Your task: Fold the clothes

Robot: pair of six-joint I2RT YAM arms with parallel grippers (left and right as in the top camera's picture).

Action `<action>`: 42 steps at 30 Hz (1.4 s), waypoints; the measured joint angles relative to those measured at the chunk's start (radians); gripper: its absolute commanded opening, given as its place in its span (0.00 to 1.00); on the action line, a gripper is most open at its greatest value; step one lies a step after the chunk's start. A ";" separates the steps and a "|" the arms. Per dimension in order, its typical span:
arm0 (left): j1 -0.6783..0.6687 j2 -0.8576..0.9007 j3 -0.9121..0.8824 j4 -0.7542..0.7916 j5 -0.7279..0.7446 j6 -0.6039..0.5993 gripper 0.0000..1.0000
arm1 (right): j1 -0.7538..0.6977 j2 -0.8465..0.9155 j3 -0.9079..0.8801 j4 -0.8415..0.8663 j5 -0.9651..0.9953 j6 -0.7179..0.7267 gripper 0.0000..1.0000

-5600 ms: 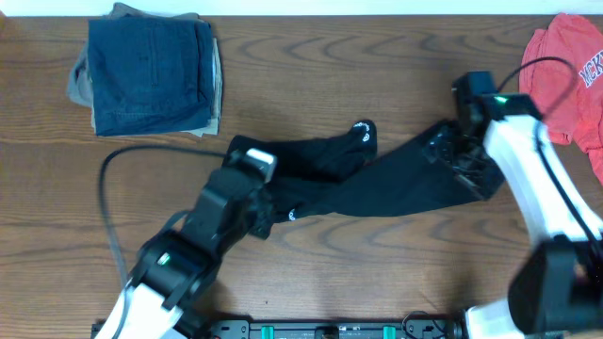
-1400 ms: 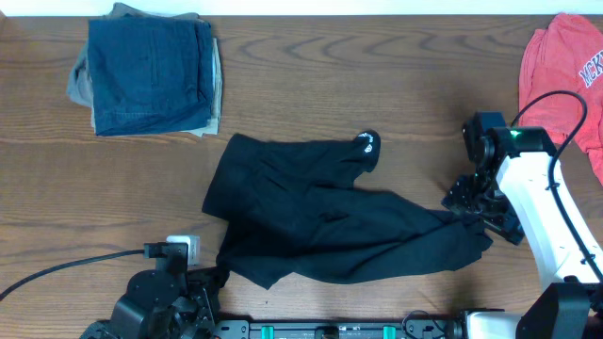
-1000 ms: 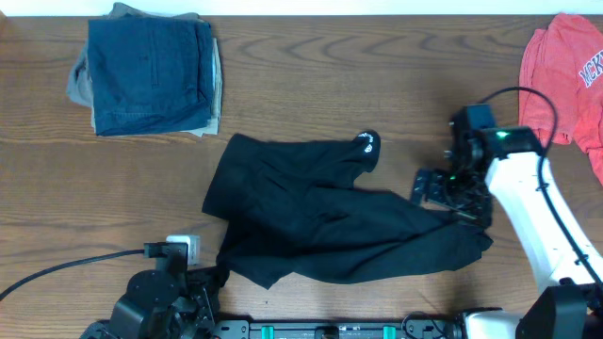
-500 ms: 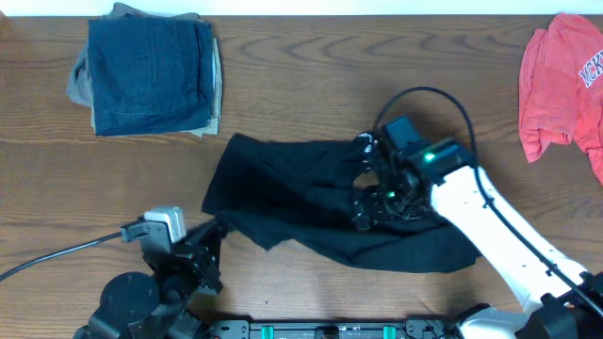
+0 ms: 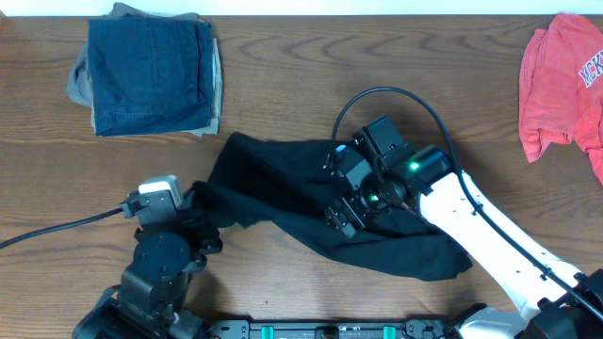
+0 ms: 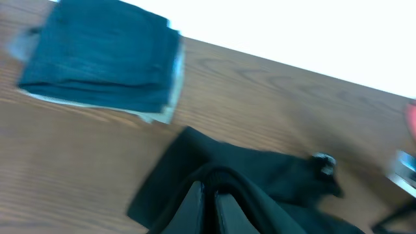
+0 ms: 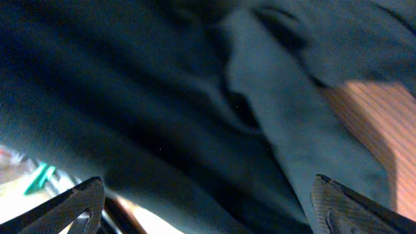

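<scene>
At mid-table (image 5: pixel 377 66) | left claw (image 6: pixel 209 205) clamped on clothes (image 5: pixel 273 179) | right claw (image 5: pixel 341 191) spread wide over clothes, gripping nothing

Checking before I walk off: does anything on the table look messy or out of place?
The black garment lies bunched and wrinkled in the middle, its left edge pinched in the left gripper. The red shirt sits crumpled at the far right edge, partly out of view. The denim pile looks neatly folded.

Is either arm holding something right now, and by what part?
The left end effector pinches the black garment by its left edge. The right end effector is open above it, holding nothing.
</scene>
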 measured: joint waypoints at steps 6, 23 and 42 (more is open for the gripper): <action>0.000 0.005 0.000 -0.002 -0.149 0.003 0.06 | 0.034 -0.002 -0.031 0.015 -0.072 -0.124 0.99; 0.000 0.005 0.063 -0.013 -0.217 0.015 0.06 | 0.177 -0.002 -0.182 0.249 -0.177 -0.209 0.83; 0.000 0.005 0.247 -0.131 -0.163 0.015 0.06 | 0.184 0.039 -0.183 0.301 -0.177 -0.134 0.70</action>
